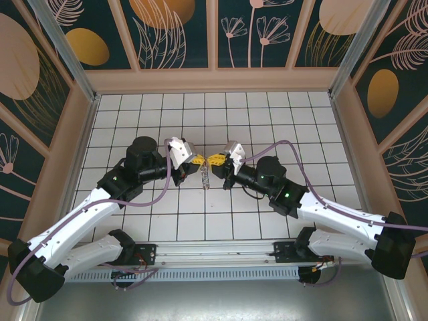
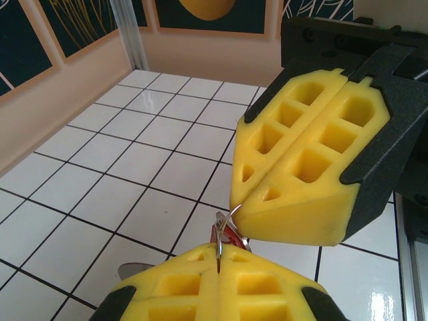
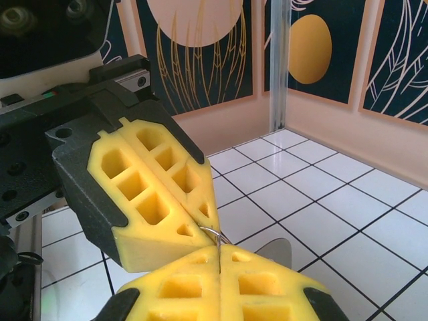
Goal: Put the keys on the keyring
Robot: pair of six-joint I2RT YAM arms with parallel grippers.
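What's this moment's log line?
left gripper: shut on wire ring | right gripper: shut on wire ring | red-tagged key: hangs below

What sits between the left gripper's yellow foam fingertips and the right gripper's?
A thin metal wire ring bridges the gap, pinched by the left gripper and right gripper, with a small red plastic tag beside it, in the left wrist view.
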